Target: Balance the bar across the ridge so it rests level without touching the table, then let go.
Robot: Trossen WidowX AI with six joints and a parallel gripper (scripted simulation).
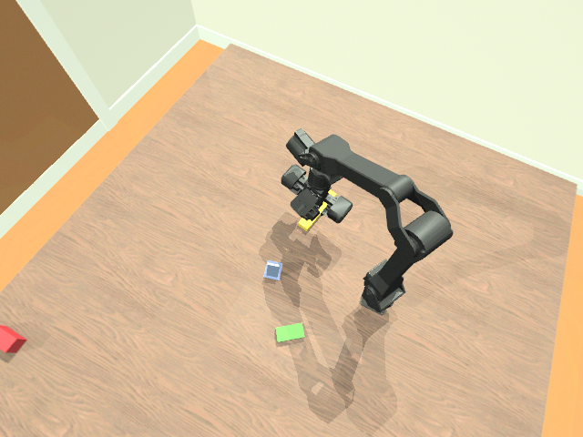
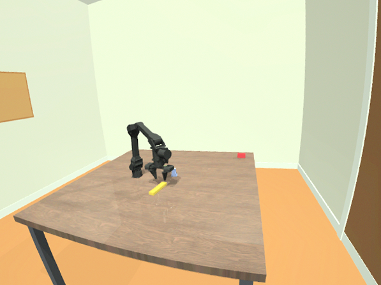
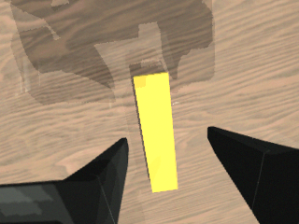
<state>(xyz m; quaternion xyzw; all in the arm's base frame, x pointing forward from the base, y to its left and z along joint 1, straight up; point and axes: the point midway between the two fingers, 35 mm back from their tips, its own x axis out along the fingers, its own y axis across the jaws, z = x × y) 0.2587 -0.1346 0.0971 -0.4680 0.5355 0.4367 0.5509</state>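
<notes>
The yellow bar (image 1: 307,224) (image 2: 158,187) (image 3: 156,133) lies flat on the wooden table (image 1: 178,188) (image 2: 205,226). My gripper (image 1: 322,207) (image 2: 160,178) (image 3: 167,137) is open, points down and hangs just above the bar's middle. In the wrist view one finger stands on each side of the bar and neither touches it. The ridge (image 1: 272,270) (image 2: 174,172) is a small pale blue block. It stands on the table a short way from the bar and nothing rests on it.
A green block (image 1: 289,331) lies beyond the ridge, near the arm's base (image 1: 382,293). A red block (image 1: 10,339) (image 2: 241,155) sits by a far table edge.
</notes>
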